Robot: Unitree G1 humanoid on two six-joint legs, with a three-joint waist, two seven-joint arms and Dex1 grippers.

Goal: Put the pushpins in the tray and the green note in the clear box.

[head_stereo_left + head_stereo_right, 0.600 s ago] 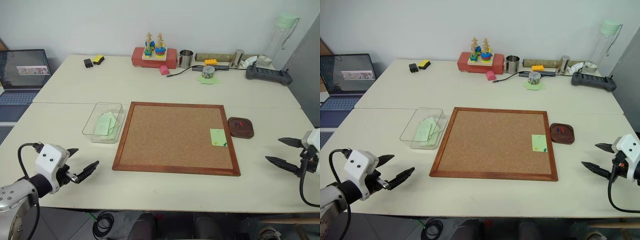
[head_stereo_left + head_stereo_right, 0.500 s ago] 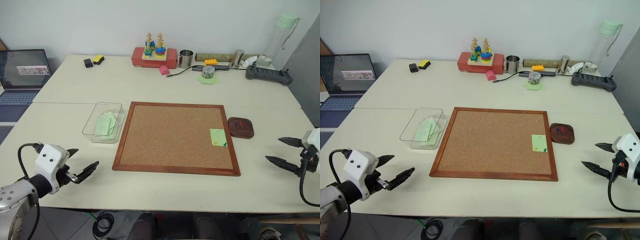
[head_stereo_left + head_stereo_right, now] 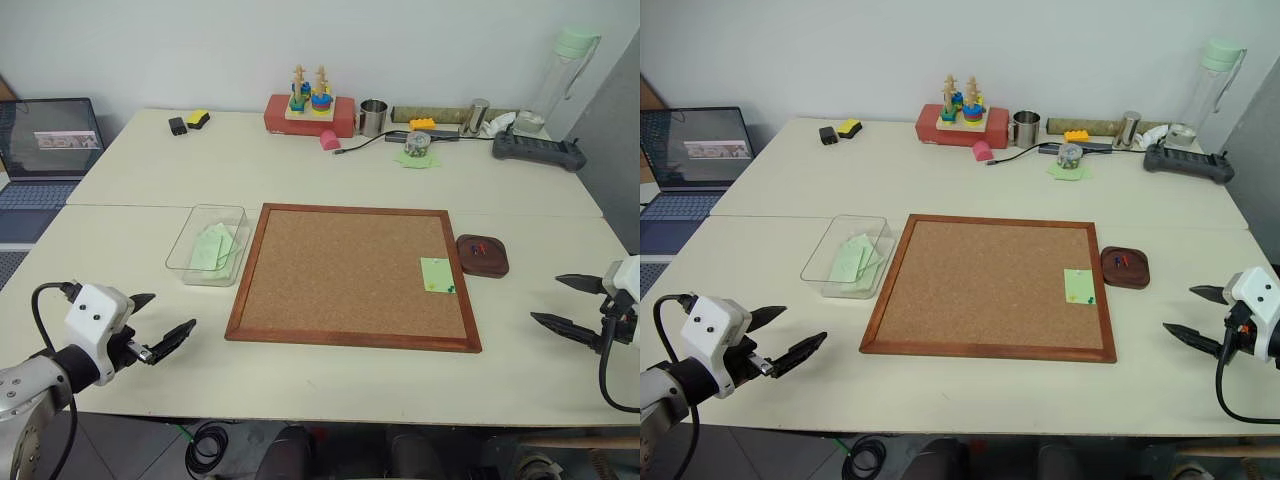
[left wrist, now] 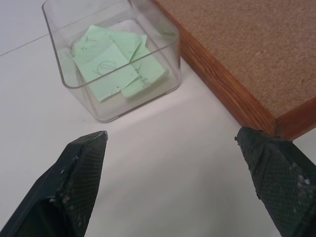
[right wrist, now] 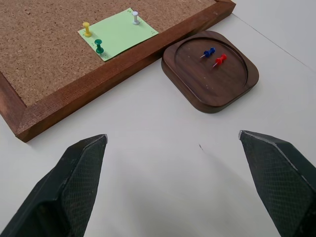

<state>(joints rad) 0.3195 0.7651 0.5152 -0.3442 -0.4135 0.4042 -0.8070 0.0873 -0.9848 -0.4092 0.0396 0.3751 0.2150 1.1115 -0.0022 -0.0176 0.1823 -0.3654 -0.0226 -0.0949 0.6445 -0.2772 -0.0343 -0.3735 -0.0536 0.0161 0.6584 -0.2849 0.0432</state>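
The green note [image 5: 118, 33] lies on the corkboard's right side, held by a yellow pushpin [image 5: 87, 28], a green one [image 5: 99, 46] and a white one [image 5: 136, 18]. Just right of the board sits the dark brown tray [image 5: 197, 81], with a blue pushpin [image 5: 207, 52] and a red pushpin [image 5: 220, 59] in its hollow. The clear box [image 4: 59, 54] stands left of the board and contains several green notes. My left gripper [image 3: 168, 314] hovers open near the front left, short of the box. My right gripper [image 3: 548, 299] hovers open at the front right, a little short of the tray.
The wood-framed corkboard [image 3: 355, 275] fills the table's middle. A laptop [image 3: 45, 150] stands far left. Along the back are a red box with stacking toys [image 3: 310, 110], a metal cup [image 3: 372, 116], a round tin on ragged green paper [image 3: 416, 145], a black device [image 3: 535, 150] and a bottle [image 3: 565, 75].
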